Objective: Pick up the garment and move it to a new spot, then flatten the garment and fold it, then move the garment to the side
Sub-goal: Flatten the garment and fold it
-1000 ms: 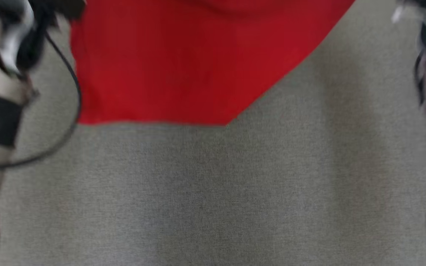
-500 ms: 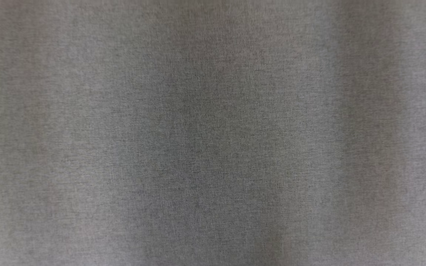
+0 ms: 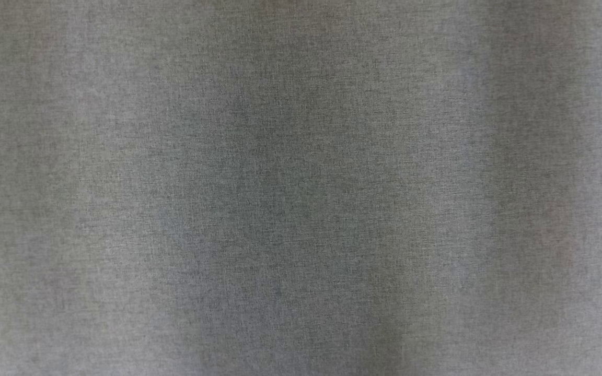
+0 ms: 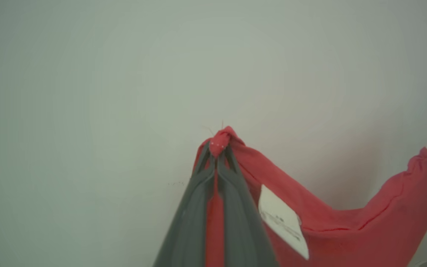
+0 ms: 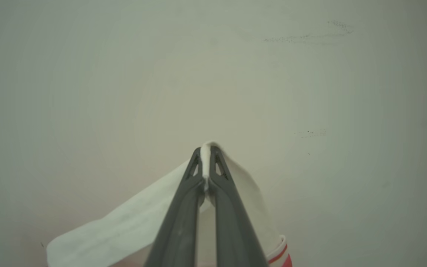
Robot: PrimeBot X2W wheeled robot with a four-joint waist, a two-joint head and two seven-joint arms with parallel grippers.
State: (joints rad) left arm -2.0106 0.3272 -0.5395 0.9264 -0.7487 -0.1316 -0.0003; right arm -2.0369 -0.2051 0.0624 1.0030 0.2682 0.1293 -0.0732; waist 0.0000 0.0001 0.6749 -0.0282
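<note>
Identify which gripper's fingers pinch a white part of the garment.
The right gripper: it is shut on a white band, while the left gripper pinches red cloth.

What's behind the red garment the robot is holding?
Behind the red garment, a plain pale surface shows in the left wrist view. Whatever lies directly behind the cloth is covered.

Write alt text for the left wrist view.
The left end effector, shut, pinches a bunch of a red garment against a plain pale background. The cloth sags away to the right, and a white label shows beside the fingers.
</note>
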